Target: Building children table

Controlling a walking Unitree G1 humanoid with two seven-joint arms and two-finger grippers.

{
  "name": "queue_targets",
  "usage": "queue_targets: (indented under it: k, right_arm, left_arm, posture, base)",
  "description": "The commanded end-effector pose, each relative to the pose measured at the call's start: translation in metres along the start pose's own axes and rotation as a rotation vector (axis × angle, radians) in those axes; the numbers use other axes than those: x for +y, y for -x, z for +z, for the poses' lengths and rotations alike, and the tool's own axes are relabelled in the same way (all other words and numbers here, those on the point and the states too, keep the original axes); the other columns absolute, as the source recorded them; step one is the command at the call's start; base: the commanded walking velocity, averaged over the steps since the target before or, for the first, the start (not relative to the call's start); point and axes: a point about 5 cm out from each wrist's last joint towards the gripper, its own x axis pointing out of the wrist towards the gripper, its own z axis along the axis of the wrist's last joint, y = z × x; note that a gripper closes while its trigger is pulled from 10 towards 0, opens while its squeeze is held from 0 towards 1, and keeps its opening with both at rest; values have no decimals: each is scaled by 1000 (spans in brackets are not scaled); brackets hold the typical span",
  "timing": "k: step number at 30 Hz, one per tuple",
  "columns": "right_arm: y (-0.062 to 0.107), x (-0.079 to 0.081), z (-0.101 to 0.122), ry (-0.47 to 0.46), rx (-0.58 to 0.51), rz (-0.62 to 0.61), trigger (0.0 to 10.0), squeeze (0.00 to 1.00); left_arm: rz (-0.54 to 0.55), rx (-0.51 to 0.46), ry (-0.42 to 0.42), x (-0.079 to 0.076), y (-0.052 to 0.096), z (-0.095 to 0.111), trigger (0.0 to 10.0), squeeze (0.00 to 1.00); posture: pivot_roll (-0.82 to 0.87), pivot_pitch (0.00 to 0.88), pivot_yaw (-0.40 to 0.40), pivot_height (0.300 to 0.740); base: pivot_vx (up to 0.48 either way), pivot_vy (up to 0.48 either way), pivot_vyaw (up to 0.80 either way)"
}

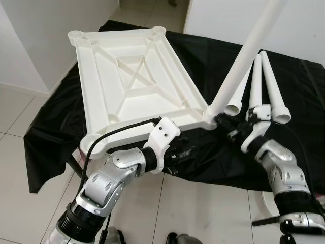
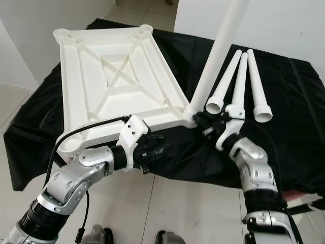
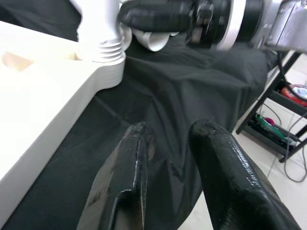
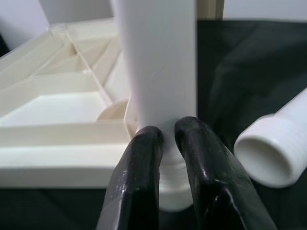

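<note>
A white plastic table top (image 1: 96, 76) lies upside down on the black cloth (image 1: 299, 86). One white leg (image 1: 249, 46) stands in its near right corner socket, leaning up and to the right. My right gripper (image 4: 169, 132) is at the leg's threaded base, fingers close together with their tips against it, not around it. Three loose legs (image 1: 274, 94) lie on the cloth just right of the standing leg. My left gripper (image 3: 170, 129) hovers by the top's front edge, over the cloth. It is open, fingers slightly apart with nothing between them.
The cloth hangs over the table's front edge (image 1: 213, 175), with pale tiled floor (image 1: 203, 213) below. White walls stand behind. A black rack (image 3: 283, 110) with small items is beside the table on the right.
</note>
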Motion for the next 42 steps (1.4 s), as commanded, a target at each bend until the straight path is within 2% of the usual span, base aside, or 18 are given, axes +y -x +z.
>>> queue_targets:
  k: [1,5,7,9,11,13,16,18,19,20,22,23,26,27,31,35,36,42]
  right_arm:
    - [4,-9,0,-5,-40,-105,10000,0]
    - [5,-7,3,-37,-100,-147,10000,0]
    - [8,12,-1,-82,-124,-111,10000,0]
    - [8,12,-1,-82,-124,-111,10000,0]
    - [13,32,-5,-111,-146,-73,10000,0]
    - [13,32,-5,-111,-146,-73,10000,0]
    - [22,51,-7,-130,-162,-68,10000,0]
    - [22,51,-7,-130,-162,-68,10000,0]
    - [26,58,-9,-131,-172,-86,10000,0]
    - [30,62,-10,-129,-175,-99,10000,0]
    - [30,62,-10,-129,-175,-99,10000,0]
    - [38,68,-11,-125,-176,-120,10000,0]
    - [42,70,-11,-123,-172,-125,10000,0]
    - [46,72,-11,-127,-170,-132,10000,0]
    - [53,72,-9,-127,-159,-150,10000,0]
    - [55,72,-8,-127,-153,-164,10000,0]
    - [56,72,-7,-124,-152,-171,10000,0]
    - [59,68,-5,-112,-150,-198,10000,0]
  left_arm:
    - [-8,11,-9,-1,-1,-1,10000,0]
    - [-4,15,-10,-1,-1,-1,10000,0]
    - [31,23,-4,4,-1,-2,10000,0]
    - [31,23,-4,4,-1,-2,10000,0]
    - [86,34,3,12,-2,-3,10000,0]
    - [86,34,3,12,-2,-3,10000,0]
    - [167,49,1,25,-3,-4,10000,0]
    - [167,49,1,25,-3,-4,10000,0]
    - [212,52,14,34,-2,-5,10000,114]
    - [245,57,24,41,-2,-6,10000,1000]
    - [245,57,24,41,-2,-6,10000,1000]
    - [297,88,-18,54,-3,-8,10000,761]
    - [315,105,-48,58,-3,-9,10000,761]
    - [331,128,-86,62,-4,-10,10000,0]
    - [327,184,-155,65,-7,-17,10000,0]
    - [329,219,-184,67,-9,-21,10000,0]
    - [331,242,-218,68,-9,-24,10000,0]
    - [275,286,-207,66,-12,-29,10000,0]
  posture:
    - [71,134,-53,740]
    - [71,134,-51,740]
    - [72,134,-51,740]
    - [72,134,-51,740]
    - [68,133,-50,740]
    - [68,133,-50,740]
    - [57,132,-45,740]
    - [57,132,-45,740]
    - [47,129,-41,740]
    - [44,127,-40,740]
    - [44,127,-40,740]
    - [29,122,-36,740]
    - [29,122,-36,740]
    - [25,121,-34,740]
    - [13,124,-25,740]
    - [9,128,-21,740]
    - [9,128,-21,740]
    - [1,142,-4,740]
  base:
    - [0,0,0]
    - [0,0,0]
    - [0,0,0]
    - [0,0,0]
    - [0,0,0]
    - [0,0,0]
    - [0,0,0]
    - [0,0,0]
    - [0,0,0]
    - [0,0,0]
    - [0,0,0]
    - [0,0,0]
    - [0,0,0]
    - [0,0,0]
    - [0,0,0]
    - [0,0,0]
    - [0,0,0]
    - [0,0,0]
